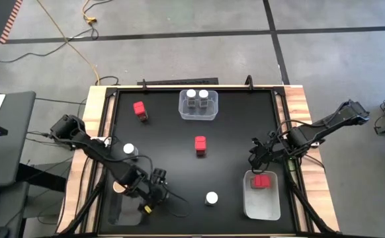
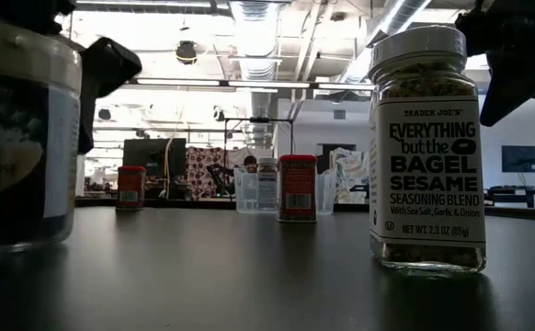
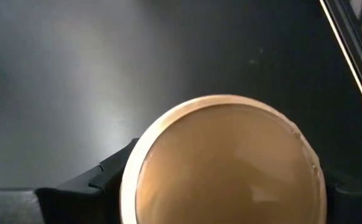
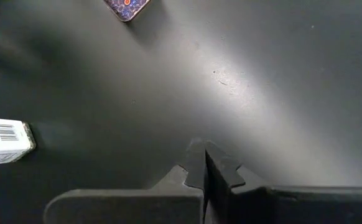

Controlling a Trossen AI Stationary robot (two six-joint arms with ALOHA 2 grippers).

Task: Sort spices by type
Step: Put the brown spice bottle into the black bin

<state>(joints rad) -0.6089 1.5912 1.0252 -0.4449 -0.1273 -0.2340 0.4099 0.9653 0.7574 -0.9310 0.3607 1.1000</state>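
From above, the left gripper hung low over the near-left part of the black table, its fingers hidden under the wrist so that the grip could not be read there. The right gripper sat near the right edge, just beyond a clear bin holding a red box. A second bin at the far side held two white-lidded jars. Loose on the table were a red box at the far left, another in the middle, a white-lidded jar beside the left arm and one more near the front, just right of the left gripper.

At table height, that front jar stood upright and close, labelled bagel sesame seasoning, a detail the overhead picture never gave. A dark-labelled jar filled the left edge, with dark gripper parts above it.

The left wrist camera settled the grip: a tan-lidded jar sat between the two dark fingers, which stood partly apart and pressed against its sides.

The right wrist camera showed its own fingers closed together on nothing, over bare table, with a white-labelled container and another container's corner well apart from them.
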